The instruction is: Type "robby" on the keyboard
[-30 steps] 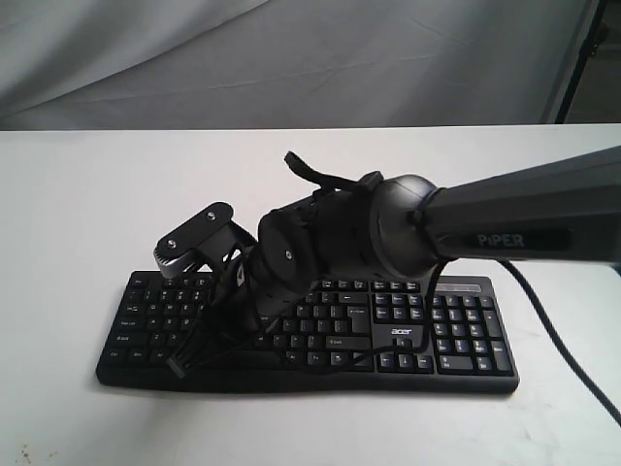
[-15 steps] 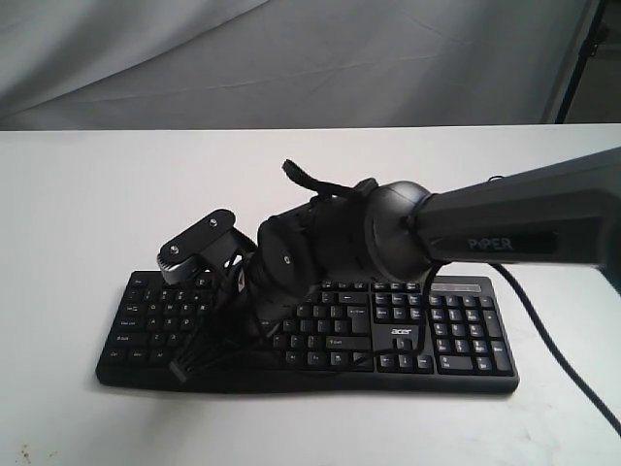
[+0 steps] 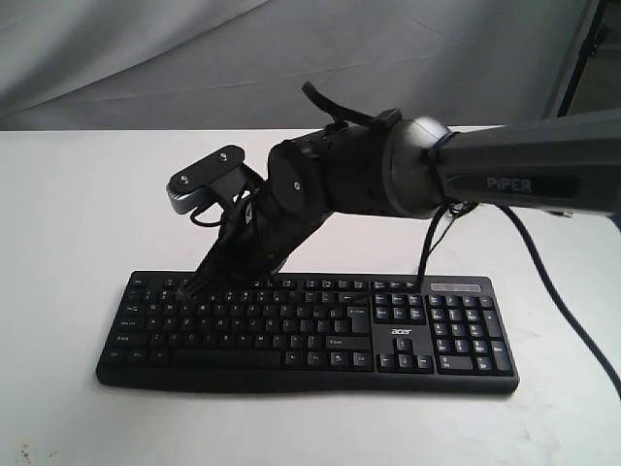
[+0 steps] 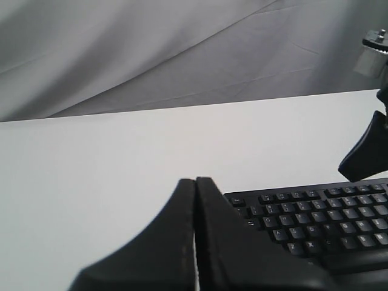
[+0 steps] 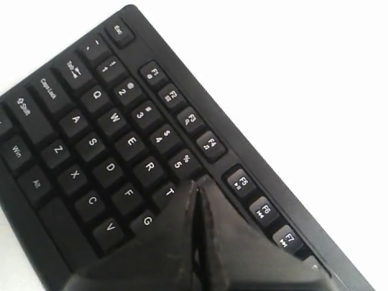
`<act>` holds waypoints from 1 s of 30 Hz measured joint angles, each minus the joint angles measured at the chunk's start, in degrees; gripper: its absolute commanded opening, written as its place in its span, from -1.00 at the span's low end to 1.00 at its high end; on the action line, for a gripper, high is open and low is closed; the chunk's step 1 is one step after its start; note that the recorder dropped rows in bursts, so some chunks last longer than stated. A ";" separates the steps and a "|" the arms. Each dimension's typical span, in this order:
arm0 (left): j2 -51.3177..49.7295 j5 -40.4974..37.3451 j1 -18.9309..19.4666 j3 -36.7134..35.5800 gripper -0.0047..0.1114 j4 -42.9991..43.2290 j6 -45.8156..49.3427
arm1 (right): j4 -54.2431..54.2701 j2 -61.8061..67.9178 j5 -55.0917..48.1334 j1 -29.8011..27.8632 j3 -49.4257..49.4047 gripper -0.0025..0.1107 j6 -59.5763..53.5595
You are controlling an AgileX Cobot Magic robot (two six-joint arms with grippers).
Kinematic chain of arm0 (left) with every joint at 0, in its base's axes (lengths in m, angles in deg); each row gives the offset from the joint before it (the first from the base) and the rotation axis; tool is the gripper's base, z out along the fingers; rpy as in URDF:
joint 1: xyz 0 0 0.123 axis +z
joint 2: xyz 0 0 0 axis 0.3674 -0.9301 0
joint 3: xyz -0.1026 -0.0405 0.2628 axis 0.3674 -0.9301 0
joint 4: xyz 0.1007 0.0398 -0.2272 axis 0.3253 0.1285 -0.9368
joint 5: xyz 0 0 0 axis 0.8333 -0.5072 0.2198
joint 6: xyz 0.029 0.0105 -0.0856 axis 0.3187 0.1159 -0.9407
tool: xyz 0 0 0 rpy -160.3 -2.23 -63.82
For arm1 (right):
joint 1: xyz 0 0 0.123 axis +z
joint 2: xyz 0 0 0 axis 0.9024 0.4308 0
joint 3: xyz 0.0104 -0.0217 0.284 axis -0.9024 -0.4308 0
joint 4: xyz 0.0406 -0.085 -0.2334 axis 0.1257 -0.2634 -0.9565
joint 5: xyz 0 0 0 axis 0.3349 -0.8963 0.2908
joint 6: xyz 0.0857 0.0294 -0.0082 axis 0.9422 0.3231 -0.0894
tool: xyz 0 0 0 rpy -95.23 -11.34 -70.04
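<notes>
Two-fingered and pressing flat together on nothing: reading the right end effector (image 5: 197, 185) as a closed, pointed stylus. Holding its tip over the wide black plastic keyboard (image 5: 91, 139), close by the T key (image 5: 168, 193) and the 5 key (image 5: 180, 162); unable to tell whether it is touching. Finding the R key (image 5: 150, 167) just beside the tip, one key along the row toward the Caps Lock key (image 5: 48, 88), so judging the first letter to be calling for a small sideways shift and then a press. Seeing the keyboard lying flat on the white tabletop (image 3: 78, 214), with its long axis across the exterior view and its number pad (image 3: 471, 340) at the end far from the tip. Noting the left end effector (image 4: 195, 182) likewise pinched together and empty, hanging off the keyboard's Esc end, and ranking the right arm as the nearer. Spotting only a thin black cable (image 3: 563, 311) trailing on the tabletop and a grey cloth backdrop (image 3: 291, 58) behind; finding nothing between tip and keys.
</notes>
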 measured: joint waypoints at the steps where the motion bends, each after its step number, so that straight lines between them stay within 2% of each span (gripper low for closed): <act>1: 0.00 0.00 0.00 0.00 -0.92 0.00 0.00 | 0.00 0.25 -0.17 0.00 0.00 -0.96 0.00; 30: 0.00 0.00 0.00 0.00 -0.92 0.00 0.00 | 0.38 5.35 0.45 0.32 0.35 -0.96 0.00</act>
